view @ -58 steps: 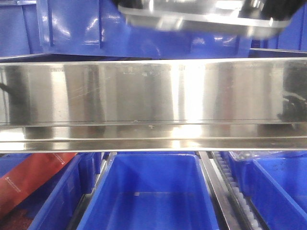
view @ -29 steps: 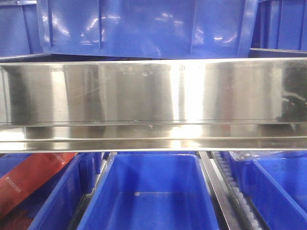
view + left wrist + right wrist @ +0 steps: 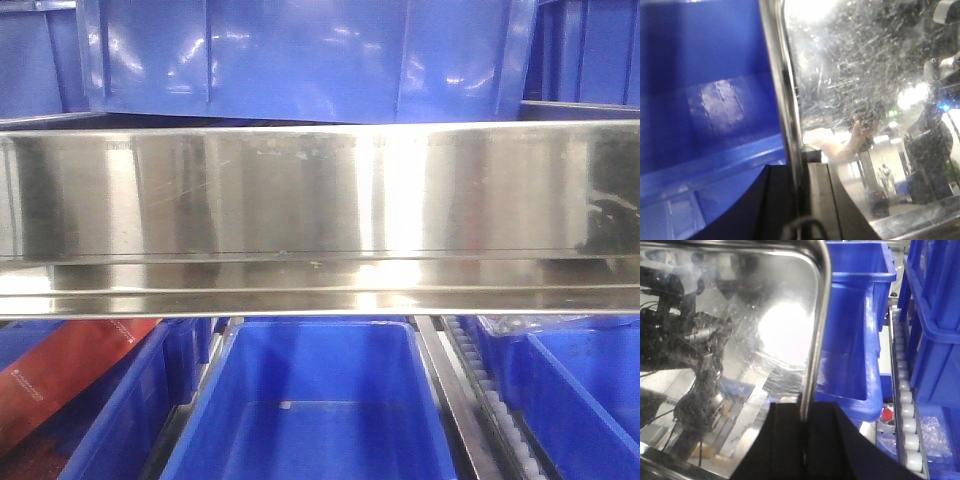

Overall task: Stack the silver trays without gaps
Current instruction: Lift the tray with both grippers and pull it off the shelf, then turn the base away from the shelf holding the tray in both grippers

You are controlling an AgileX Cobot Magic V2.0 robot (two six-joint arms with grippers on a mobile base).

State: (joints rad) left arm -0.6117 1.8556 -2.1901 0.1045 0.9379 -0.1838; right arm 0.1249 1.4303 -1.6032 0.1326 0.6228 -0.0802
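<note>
A silver tray (image 3: 860, 90) fills the right of the left wrist view, its scratched shiny inside facing the camera. My left gripper (image 3: 799, 172) is shut on its thin left rim, one dark finger on each side. In the right wrist view the silver tray (image 3: 740, 340) fills the left. My right gripper (image 3: 804, 410) is shut on its right rim, near the rounded corner. The tray hangs over blue bins. No tray and no gripper shows in the front view. No second tray is in view.
A long steel rail (image 3: 320, 200) spans the front view, with blue bins above (image 3: 300, 60) and below (image 3: 320, 400) and a red packet (image 3: 60, 380) at the lower left. A blue bin (image 3: 850, 340) and a roller track (image 3: 905, 405) lie right of the tray.
Two seconds ago the tray, held at both ends, showed at the top of the front view. It has since risen out of that view.
</note>
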